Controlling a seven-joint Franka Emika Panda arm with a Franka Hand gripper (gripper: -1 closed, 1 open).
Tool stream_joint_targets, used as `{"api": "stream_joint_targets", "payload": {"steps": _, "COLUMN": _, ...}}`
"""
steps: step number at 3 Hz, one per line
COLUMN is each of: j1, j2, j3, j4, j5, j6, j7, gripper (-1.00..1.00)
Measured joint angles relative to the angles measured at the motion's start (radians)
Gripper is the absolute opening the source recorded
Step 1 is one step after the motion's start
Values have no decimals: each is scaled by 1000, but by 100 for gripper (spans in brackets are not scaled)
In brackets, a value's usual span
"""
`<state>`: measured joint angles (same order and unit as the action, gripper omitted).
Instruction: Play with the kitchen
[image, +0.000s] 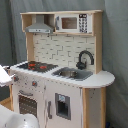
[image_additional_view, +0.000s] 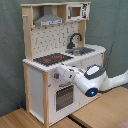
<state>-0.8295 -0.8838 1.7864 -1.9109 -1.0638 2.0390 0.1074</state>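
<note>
The kitchen (image: 65, 80) is a tall white and light-wood toy with a red-ringed black hob (image: 36, 65), a sink (image: 72, 73), a black faucet (image: 85, 57), a grey hood (image: 40, 27) and a small microwave (image: 72, 22). In the second exterior view the kitchen (image_additional_view: 35, 80) stands at the left. My white arm (image_additional_view: 92, 80) reaches in from the second exterior view's right. My gripper (image_additional_view: 58, 75) is at the kitchen's front panel, just below the hob (image_additional_view: 50, 59) and above the oven window (image_additional_view: 63, 96). In the first exterior view only white arm parts (image: 4, 75) show at the left edge.
A grey curtain (image_additional_view: 112, 25) hangs behind the kitchen. The kitchen stands on a light wooden floor or table surface (image_additional_view: 100, 112). A white rounded arm part (image: 17, 120) fills the bottom left corner of the first exterior view.
</note>
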Motion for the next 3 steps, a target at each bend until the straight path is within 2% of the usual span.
{"api": "stream_joint_targets", "payload": {"steps": 1, "j1": 5, "j2": 1, "j3": -5, "j4": -32, "j5": -48, "j6": 88, "j7": -29, "gripper": 100}}
{"api": "stream_joint_targets", "payload": {"steps": 3, "j1": 23, "j2": 2, "j3": -28, "j4": -63, "j5": -106, "j6": 250, "j7": -140, "gripper": 100}}
